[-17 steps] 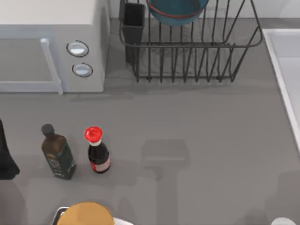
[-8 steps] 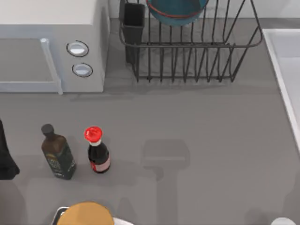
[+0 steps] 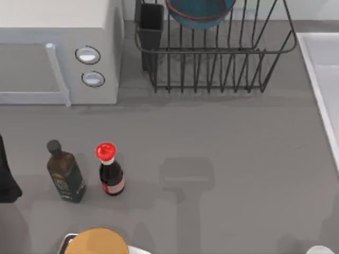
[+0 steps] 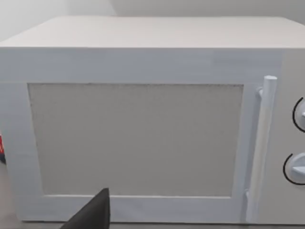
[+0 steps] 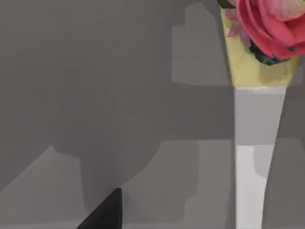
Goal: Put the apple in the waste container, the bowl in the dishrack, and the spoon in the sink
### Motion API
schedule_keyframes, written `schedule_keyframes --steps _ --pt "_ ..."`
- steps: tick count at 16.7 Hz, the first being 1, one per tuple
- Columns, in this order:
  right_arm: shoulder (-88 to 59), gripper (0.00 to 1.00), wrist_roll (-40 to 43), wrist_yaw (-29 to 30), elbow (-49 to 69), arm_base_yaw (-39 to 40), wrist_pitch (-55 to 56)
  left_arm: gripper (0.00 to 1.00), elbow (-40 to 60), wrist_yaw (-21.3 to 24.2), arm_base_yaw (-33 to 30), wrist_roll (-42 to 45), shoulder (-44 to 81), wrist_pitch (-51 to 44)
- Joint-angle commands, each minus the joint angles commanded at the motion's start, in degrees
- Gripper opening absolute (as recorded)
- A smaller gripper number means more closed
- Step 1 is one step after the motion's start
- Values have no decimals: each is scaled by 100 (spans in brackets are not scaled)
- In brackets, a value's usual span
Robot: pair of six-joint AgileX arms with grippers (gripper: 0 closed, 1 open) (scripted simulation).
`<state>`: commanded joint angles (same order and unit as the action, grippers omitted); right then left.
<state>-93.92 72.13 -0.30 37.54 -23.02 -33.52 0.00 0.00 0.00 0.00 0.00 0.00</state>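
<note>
The teal-blue bowl (image 3: pixel 198 11) with its reddish rim sits inside the dark wire dishrack (image 3: pixel 217 51) at the back of the table. A black utensil cup (image 3: pixel 151 24) stands at the rack's left corner. The pale sink (image 3: pixel 318 69) runs along the right edge. The apple, the spoon and the waste container are out of view. My left arm (image 3: pixel 7 177) is a dark shape at the table's left edge. A dark tip of my left gripper (image 4: pixel 93 214) faces the microwave door (image 4: pixel 138 138). A dark tip of my right gripper (image 5: pixel 106 212) hangs over bare grey tabletop.
The white microwave (image 3: pixel 58 53) fills the back left. A dark oil bottle (image 3: pixel 66 172) and a red-capped sauce bottle (image 3: pixel 110 170) stand at front left, with an orange round object (image 3: pixel 96 242) at the front edge. A pink flower in a yellow holder (image 5: pixel 267 33) is near the right gripper.
Faint shadows near the table's front edge have shifted slightly. No object has moved.
</note>
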Motion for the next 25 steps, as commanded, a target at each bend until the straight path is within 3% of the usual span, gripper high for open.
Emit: schedule_keyframes --steps 7,15,16,20,25 --pt "0 2 0 0 0 0 0 100 0 0 0 0 0 0" --pt "0 0 0 0 0 0 0 100 0 0 0 0 0 0" --pt "397 0 -233 -6 217 22 -613 100 0 0 0 0 0 0" --pt "556 0 -202 -13 539 7 -1039 100 0 0 0 0 0 0" --pt "1058 0 -169 -15 1378 -2 -2623 100 0 0 0 0 0 0"
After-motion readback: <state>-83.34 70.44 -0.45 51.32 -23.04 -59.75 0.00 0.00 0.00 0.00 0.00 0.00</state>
